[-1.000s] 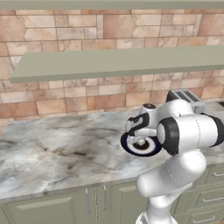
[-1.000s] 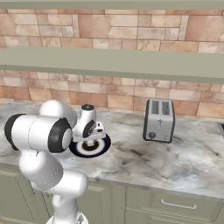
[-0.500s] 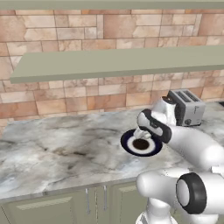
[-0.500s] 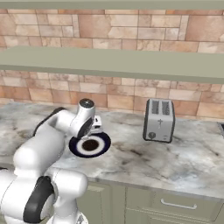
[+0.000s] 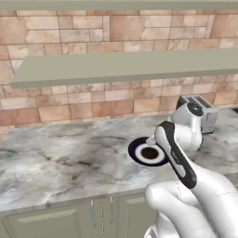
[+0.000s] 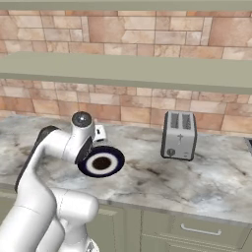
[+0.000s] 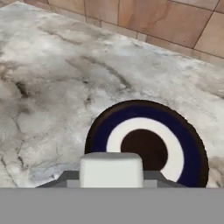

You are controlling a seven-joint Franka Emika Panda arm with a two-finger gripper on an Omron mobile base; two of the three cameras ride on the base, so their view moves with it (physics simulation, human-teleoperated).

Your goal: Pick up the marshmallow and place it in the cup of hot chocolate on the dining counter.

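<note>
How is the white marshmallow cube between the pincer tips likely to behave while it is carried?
The marshmallow looks soft with rounded edges, so it probably squashes slightly under the grip. It is small beside the plate, so likely very light. Its flat faces suggest it will not roll.

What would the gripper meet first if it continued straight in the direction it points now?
Probably the plate. In the hand view the gripper, shut on the marshmallow, points down at the plate's near dark-blue rim, so the marshmallow would touch there first. How high it hangs is unclear.
</note>
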